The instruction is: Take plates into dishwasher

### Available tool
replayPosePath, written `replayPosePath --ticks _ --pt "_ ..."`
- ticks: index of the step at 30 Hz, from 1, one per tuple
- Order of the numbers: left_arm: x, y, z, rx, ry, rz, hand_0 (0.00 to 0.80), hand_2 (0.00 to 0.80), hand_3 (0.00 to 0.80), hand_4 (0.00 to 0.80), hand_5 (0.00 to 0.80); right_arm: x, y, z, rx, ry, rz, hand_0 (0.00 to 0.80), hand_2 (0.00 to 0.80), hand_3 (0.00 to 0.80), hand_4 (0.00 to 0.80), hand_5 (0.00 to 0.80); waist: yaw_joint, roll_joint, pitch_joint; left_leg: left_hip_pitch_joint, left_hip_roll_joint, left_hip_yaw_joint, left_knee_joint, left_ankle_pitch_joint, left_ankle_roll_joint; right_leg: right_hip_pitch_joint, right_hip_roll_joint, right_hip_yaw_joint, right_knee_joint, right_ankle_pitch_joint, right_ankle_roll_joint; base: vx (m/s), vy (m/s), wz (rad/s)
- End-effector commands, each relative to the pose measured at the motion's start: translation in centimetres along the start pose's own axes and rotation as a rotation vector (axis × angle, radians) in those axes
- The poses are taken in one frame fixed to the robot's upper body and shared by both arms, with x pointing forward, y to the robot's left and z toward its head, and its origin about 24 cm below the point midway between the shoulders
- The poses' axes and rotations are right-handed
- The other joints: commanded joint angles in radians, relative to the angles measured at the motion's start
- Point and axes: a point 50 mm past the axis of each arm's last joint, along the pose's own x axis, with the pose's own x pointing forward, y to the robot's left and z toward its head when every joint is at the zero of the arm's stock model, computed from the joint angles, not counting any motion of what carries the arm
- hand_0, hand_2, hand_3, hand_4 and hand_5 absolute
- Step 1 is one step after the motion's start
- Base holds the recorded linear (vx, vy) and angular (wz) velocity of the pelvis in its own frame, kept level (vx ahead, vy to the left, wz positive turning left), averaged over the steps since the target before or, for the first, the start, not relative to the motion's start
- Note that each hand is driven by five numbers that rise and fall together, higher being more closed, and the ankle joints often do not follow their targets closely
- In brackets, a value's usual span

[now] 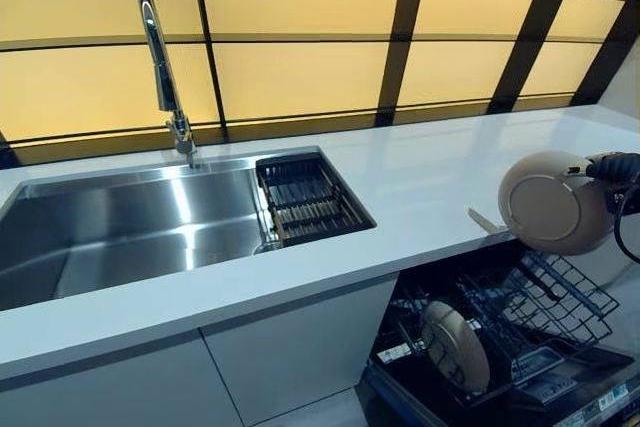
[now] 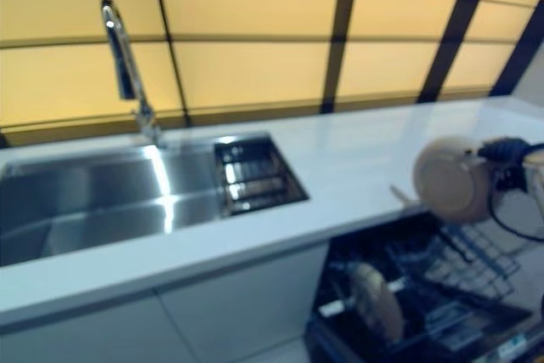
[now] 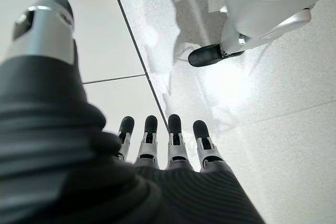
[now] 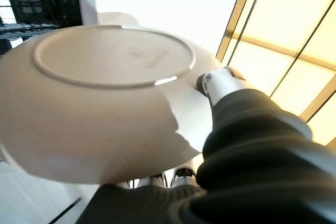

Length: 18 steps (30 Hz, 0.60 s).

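My right hand point(image 1: 612, 169) is shut on a beige plate point(image 1: 552, 203), pinching its rim and holding it on edge at the counter's front right, above the open dishwasher. The right wrist view shows the plate's underside point(image 4: 105, 98) with my thumb point(image 4: 220, 83) on its rim. A second beige plate point(image 1: 455, 345) stands upright in the dishwasher's lower rack point(image 1: 540, 312). A thin, pale, stick-like thing point(image 1: 484, 221) lies on the counter beside the held plate. My left hand point(image 3: 168, 145) hangs over the floor, fingers straight and empty.
A white counter point(image 1: 430, 177) holds a steel sink point(image 1: 120, 227) with a tall tap point(image 1: 160, 72) and a dark drainer basket point(image 1: 310, 197). White cabinet doors point(image 1: 300, 347) stand left of the dishwasher. Amber wall panels run behind.
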Motion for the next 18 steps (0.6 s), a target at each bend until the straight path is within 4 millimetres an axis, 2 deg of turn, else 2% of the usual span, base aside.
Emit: replayPosePath --ticks 1,4,11,18 --pt "-0.3 3.6 0.7 0.042 -0.024 0.093 0.0 0.0 0.0 0.0 0.0 -1.7 -3.1 1.6 -0.03 -0.098 -0.094 0.8 0.8 0.8 0.8 0.8 0.017 -0.051 0.004 0.059 -0.031 -0.013 0.003 -0.091 0.038 -0.01 -0.012 0.003 0.011 0.031 0.046 -0.006 -0.012 -0.12" --pt "-0.3 3.7 0.6 0.042 -0.026 0.096 0.0 0.0 0.0 0.0 0.0 -1.7 -3.2 0.8 -0.026 -0.081 -0.095 0.8 0.8 0.8 0.8 0.8 0.014 -0.052 0.008 0.058 -0.031 -0.013 0.003 -0.09 0.039 -0.012 -0.011 0.004 0.011 0.032 0.046 -0.009 -0.012 -0.07" --pt "-0.4 4.6 0.7 0.032 -0.04 0.111 0.0 0.0 0.0 0.0 0.0 -1.5 -3.5 -2.4 -0.065 0.0 -0.077 0.8 0.8 0.8 0.8 0.8 0.004 -0.053 0.024 0.053 -0.029 -0.006 0.003 -0.089 0.041 -0.023 -0.011 0.009 0.013 0.035 0.049 -0.008 -0.005 -0.01" --pt "-0.6 5.3 0.9 0.026 -0.057 0.113 0.0 0.0 0.0 0.0 0.0 -1.3 -2.7 -4.6 -0.127 0.023 -0.029 0.8 0.8 0.8 0.8 0.8 -0.005 -0.049 0.037 0.053 -0.029 -0.001 0.003 -0.089 0.043 -0.028 -0.012 0.011 0.014 0.038 0.053 -0.017 -0.012 -0.04"
